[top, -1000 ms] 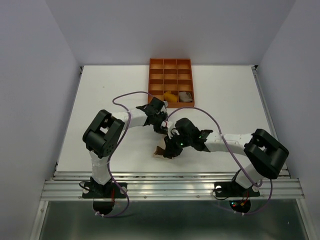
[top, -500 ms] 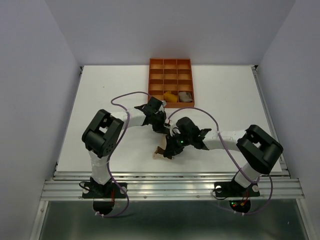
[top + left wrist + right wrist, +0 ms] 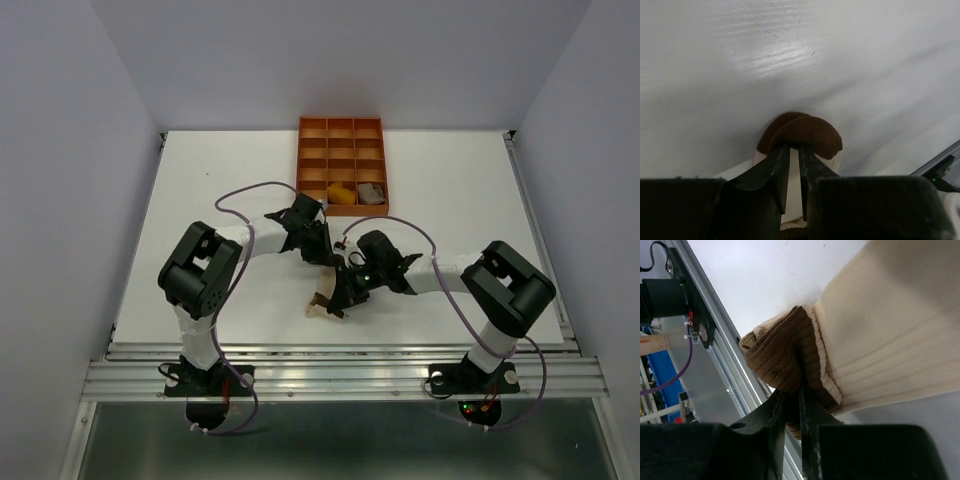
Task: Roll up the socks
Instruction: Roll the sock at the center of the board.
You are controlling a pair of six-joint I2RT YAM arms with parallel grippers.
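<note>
The colour-blocked sock (image 3: 322, 302) is bunched up near the front middle of the white table (image 3: 220, 170), pinched at the cuff end and well apart from the orange compartment tray (image 3: 302, 150) at the far edge. In the tray's nearest row sit the mustard sock (image 3: 341, 195) and a greyish one (image 3: 372, 192), probably the taupe sock, each in its own square

The right gripper (image 3: 791, 397) has its jaws nearly together on the brown ribbed cuff, with the cream leg fanning out beyond. The left gripper (image 3: 791, 148) shows a thin slit between its jaws, with cream fabric in it and the rounded dark-brown toe folded over the tips. It is opening and letting go of that fold, though the view is too tight to be sure how much cloth is caught

What could go wrong:
- The right hold is a shallow bite on soft, springy knit, so a tug from either side could pull the fabric free and let the bundle fall open
- The two grippers work very close together, so a small misjudged turn could knock finger against finger
- The sock sits near the aluminium rail (image 3: 340, 375) at the table's front, so if dropped it might slide onto it
- As the left gripper lets go, the roll could go slack

No brand, label or legible writing shows on the sock, tray or arms
</note>
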